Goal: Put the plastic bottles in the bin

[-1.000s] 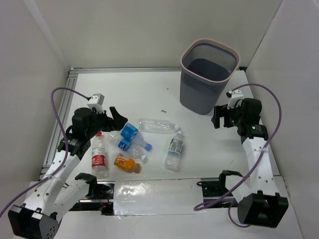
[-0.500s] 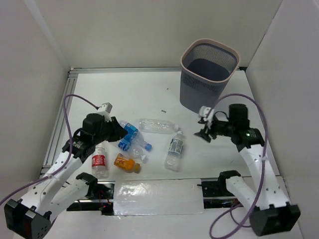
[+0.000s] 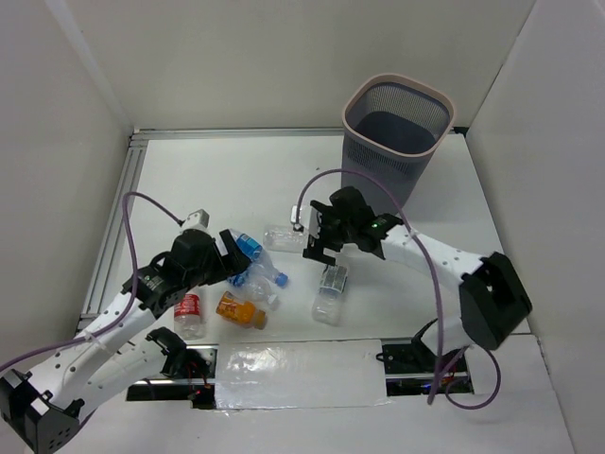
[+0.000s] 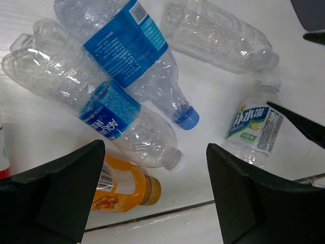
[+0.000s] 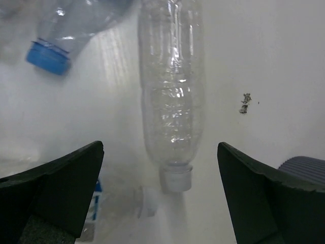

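Observation:
Several plastic bottles lie in a cluster on the white table. A clear unlabelled bottle (image 3: 282, 236) with a white cap (image 5: 176, 180) lies under my open right gripper (image 3: 313, 233), its cap end between the fingers (image 5: 58, 185). My open left gripper (image 3: 233, 257) hovers over two blue-labelled bottles (image 3: 249, 249) (image 4: 109, 114), with the orange bottle (image 3: 239, 310) (image 4: 119, 185) by its left finger (image 4: 56, 195). A white-capped labelled bottle (image 3: 331, 288) and a red-labelled bottle (image 3: 188, 310) lie to either side. The grey mesh bin (image 3: 395, 142) stands upright at the back right.
White walls close in the table on the left, back and right. A metal rail (image 3: 118, 227) runs along the left edge. The bin's corner (image 5: 304, 170) shows just right of my right gripper. A small dark mark (image 3: 309, 210) is on the table.
My right arm has swung left from beside the bin to over the clear bottle. My left gripper has moved right and down over the blue-labelled bottles. The bottles have not moved.

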Robot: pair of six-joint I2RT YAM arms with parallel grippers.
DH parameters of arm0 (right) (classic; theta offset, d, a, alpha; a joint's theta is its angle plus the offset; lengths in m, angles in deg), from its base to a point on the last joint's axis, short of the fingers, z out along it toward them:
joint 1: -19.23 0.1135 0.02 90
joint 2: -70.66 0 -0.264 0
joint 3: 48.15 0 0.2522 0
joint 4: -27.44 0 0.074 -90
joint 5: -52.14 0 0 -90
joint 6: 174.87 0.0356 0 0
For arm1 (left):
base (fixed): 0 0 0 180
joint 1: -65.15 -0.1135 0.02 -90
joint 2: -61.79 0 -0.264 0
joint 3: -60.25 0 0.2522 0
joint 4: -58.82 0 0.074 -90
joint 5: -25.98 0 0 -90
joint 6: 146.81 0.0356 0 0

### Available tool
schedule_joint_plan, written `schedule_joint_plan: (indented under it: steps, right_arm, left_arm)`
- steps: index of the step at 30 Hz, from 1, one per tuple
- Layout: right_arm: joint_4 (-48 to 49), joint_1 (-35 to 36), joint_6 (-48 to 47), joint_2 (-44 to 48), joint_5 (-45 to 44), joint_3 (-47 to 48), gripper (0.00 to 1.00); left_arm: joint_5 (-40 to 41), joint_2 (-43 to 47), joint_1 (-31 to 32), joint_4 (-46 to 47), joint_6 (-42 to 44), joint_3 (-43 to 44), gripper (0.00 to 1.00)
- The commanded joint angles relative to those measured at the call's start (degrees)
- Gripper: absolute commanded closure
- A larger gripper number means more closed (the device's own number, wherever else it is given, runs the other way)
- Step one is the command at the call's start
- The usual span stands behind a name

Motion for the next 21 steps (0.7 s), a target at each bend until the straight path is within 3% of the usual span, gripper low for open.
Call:
schedule_joint_plan:
  steps: [1,13,17,18,21]
  right_arm:
    - [8.3,0.3,0.2,-5.9,-5.3,3.8,0.00]
    - [8.0,0.3,-4.2,-21.6,-1.9,7.4,0.00]
    - [5.1,-1.2,-4.2,-25.0,1.6,11.4,0.25]
    - [3.3,-2.0,-4.2,-25.5,2.5,13.6,0.42]
    - [-1.1,-3.2,-3.7,-25.0,7.4,18.8,0.58]
  left_arm:
    - [4.2,0.0,1.3,-1.9,-3.4,2.8,0.06]
    - [6.6,1.5,5.9,-18.4,-18.4,5.5,0.02]
    - [6.0,-0.2,6.6,-22.0,-24.3,4.3,0.00]
    - [5.1,-0.2,6.6,-22.9,-24.8,3.8,0.00]
    - [3.5,-0.8,6.6,-22.9,-26.6,2.1,0.00]
